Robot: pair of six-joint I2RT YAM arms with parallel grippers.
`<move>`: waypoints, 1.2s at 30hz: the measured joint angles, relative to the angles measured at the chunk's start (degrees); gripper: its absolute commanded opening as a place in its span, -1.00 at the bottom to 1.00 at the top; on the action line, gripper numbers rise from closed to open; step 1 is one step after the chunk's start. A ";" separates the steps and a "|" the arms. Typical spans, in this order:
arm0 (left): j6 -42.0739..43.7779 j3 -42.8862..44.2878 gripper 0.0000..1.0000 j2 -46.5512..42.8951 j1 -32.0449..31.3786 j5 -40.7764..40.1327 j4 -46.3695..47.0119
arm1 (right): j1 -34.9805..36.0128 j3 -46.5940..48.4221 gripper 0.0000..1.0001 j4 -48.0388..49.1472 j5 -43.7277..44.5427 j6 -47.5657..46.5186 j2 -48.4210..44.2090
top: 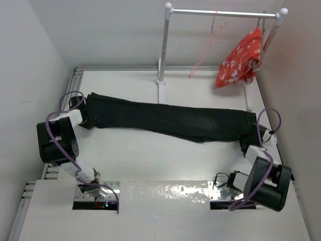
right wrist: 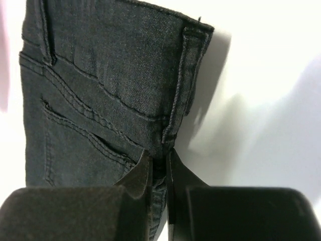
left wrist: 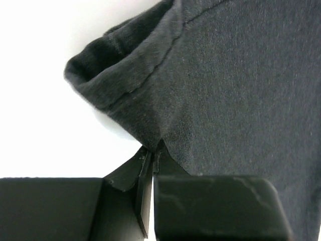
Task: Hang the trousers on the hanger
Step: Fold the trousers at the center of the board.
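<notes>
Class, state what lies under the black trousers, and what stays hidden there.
The white table lies under the trousers; anything else beneath the cloth is covered.

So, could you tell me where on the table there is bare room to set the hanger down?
The widest bare table is the strip between the trousers and the arm bases. A narrower patch lies behind the trousers, left of the rail post. The far right corner is crowded by hanger and red cloth.
</notes>
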 measured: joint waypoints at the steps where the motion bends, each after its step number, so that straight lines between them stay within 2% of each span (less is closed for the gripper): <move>1: 0.26 0.39 -1.00 -0.55 0.00 -1.07 -1.53 | 0.00 -0.57 -1.00 -1.53 0.33 -0.09 -2.21; 6: 1.60 0.52 -1.00 -6.91 0.00 -4.83 -8.57 | 0.13 -2.05 -1.00 -9.86 1.75 -2.21 -13.60; 7: 2.03 -0.24 -1.00 -9.22 0.00 -5.11 -9.16 | 0.15 -2.60 -0.87 -11.56 2.16 -2.82 -16.11; 8: 2.34 -1.27 -0.85 -11.45 0.00 -5.38 -9.51 | 0.15 -3.17 -0.58 -13.18 2.62 -3.43 -18.40; 9: 2.86 -2.49 -0.69 -14.01 0.00 -5.57 -10.10 | 0.13 -3.67 0.24 -14.56 3.19 -3.96 -20.28; 10: 3.50 -3.69 -0.48 -16.17 0.00 -5.92 -10.54 | 0.13 -4.09 0.55 -15.74 3.93 -4.66 -21.97; 11: 3.87 -4.55 -0.24 -17.79 0.07 -6.40 -10.80 | -0.02 -4.24 0.75 -16.92 5.33 -5.44 -23.34; 12: 4.46 -5.22 -0.21 -19.06 0.15 -6.43 -11.13 | -0.20 -4.22 0.96 -17.77 6.62 -6.21 -24.24; 14: 5.03 -5.88 -0.20 -20.46 0.28 -5.73 -11.39 | -0.50 -3.91 0.98 -19.26 8.37 -7.61 -24.61; 17: 6.32 -6.05 -0.22 -23.80 0.42 -2.01 -11.06 | -0.68 -3.58 0.97 -20.61 9.68 -8.46 -23.47; 19: 7.06 -6.05 -0.50 -27.87 -0.15 0.61 -9.84 | -1.03 -3.69 0.94 -21.16 10.03 -8.52 -22.82; 20: 7.39 -6.03 -0.70 -30.34 -0.81 1.42 -8.79 | -1.57 -3.87 0.92 -20.90 10.03 -8.50 -22.51; 21: 7.74 -5.86 -0.79 -32.54 -1.99 1.88 -7.89 | -2.40 -4.13 0.87 -20.39 9.77 -8.41 -21.88; 22: 8.33 -5.33 -1.00 -34.69 -4.17 1.84 -7.02 | -3.37 -4.26 0.80 -20.00 9.31 -8.28 -20.87; 27: 9.40 -3.15 -1.00 -37.27 -23.54 0.87 -0.39 | -8.26 -3.72 0.58 -11.23 4.55 -7.45 -13.22; 31: 8.94 -3.26 -1.00 -32.68 -38.21 -2.43 2.40 | -8.66 -3.32 0.08 -3.80 1.55 -6.51 -7.45; 32: 8.70 -3.26 -1.00 -30.47 -42.05 -3.96 3.06 | -8.66 -3.30 -0.12 -2.43 1.11 -6.14 -6.23; 33: 8.52 -3.26 -1.00 -28.22 -45.62 -5.31 3.78 | -8.66 -3.30 -0.48 -1.16 0.70 -5.77 -5.22; 35: 8.20 -3.26 -1.00 -22.84 -52.68 -8.11 5.09 | -8.68 -4.04 -0.86 0.33 -0.11 -4.24 -4.79; 36: 8.13 -3.26 -1.00 -20.48 -54.99 -9.09 5.60 | -8.72 -4.94 -0.93 0.79 -0.24 -4.15 -5.22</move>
